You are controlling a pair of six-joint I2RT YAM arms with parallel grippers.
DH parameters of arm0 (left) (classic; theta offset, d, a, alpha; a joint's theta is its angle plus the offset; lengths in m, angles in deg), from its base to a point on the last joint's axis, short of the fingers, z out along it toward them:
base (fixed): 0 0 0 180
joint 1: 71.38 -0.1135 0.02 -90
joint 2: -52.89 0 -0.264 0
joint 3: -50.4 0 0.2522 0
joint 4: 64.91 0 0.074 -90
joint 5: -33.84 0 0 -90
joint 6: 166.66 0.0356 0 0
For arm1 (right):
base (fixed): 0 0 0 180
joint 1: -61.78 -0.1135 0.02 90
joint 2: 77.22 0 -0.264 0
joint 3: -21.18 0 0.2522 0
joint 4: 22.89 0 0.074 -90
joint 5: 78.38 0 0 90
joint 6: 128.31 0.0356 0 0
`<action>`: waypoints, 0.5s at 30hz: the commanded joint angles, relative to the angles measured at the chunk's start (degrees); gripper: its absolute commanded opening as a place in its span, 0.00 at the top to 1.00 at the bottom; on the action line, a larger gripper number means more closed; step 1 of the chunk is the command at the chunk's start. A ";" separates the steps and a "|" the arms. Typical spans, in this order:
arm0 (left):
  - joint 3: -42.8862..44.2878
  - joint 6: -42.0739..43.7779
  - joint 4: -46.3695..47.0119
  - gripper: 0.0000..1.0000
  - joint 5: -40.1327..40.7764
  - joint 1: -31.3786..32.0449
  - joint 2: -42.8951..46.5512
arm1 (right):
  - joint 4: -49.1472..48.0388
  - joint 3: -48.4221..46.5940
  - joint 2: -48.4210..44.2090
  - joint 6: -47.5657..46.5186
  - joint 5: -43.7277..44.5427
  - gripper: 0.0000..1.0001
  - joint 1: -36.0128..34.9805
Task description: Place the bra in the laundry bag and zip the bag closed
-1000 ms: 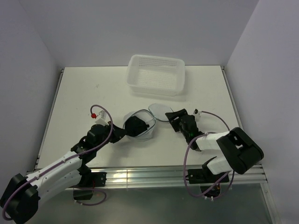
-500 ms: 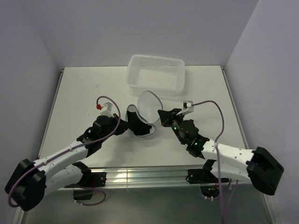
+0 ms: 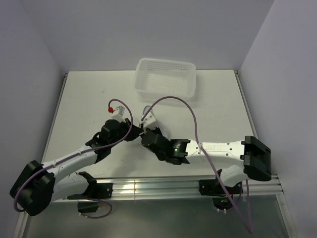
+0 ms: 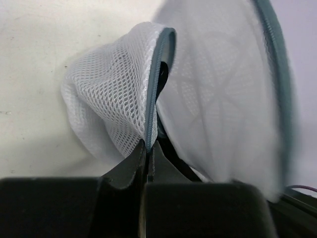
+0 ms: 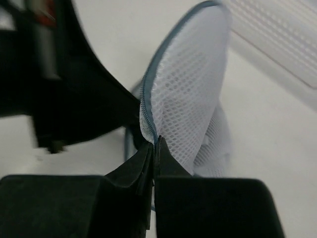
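Note:
The laundry bag (image 4: 114,94) is white mesh with a grey-blue zipper rim. Its two halves stand close together, with a narrow gap between them. A dark sliver in that gap is the bra (image 4: 162,82), mostly hidden inside. My left gripper (image 4: 149,145) is shut on the zipper rim of the near half. My right gripper (image 5: 155,143) is shut on the zipper rim of the laundry bag (image 5: 190,94) from the other side. In the top view the left gripper (image 3: 132,133) and right gripper (image 3: 145,135) meet at mid-table and cover the bag almost fully.
A white perforated plastic basket (image 3: 166,79) stands at the back centre, and its wall (image 5: 277,34) shows just beyond the bag. The right arm (image 3: 213,148) stretches leftward across the near table. Its cable (image 3: 190,111) arcs above it. The left arm (image 5: 74,94) looms close beside the bag.
The right arm swung left to the bag and its gripper closed on the zipper rim. The open half of the bag rose and folded toward the other half. The left gripper kept its hold.

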 commanded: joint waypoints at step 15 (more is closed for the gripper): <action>-1.00 0.49 12.66 1.00 -10.33 -3.92 -1.35 | -4.30 1.09 1.89 -6.44 -1.29 0.78 -6.63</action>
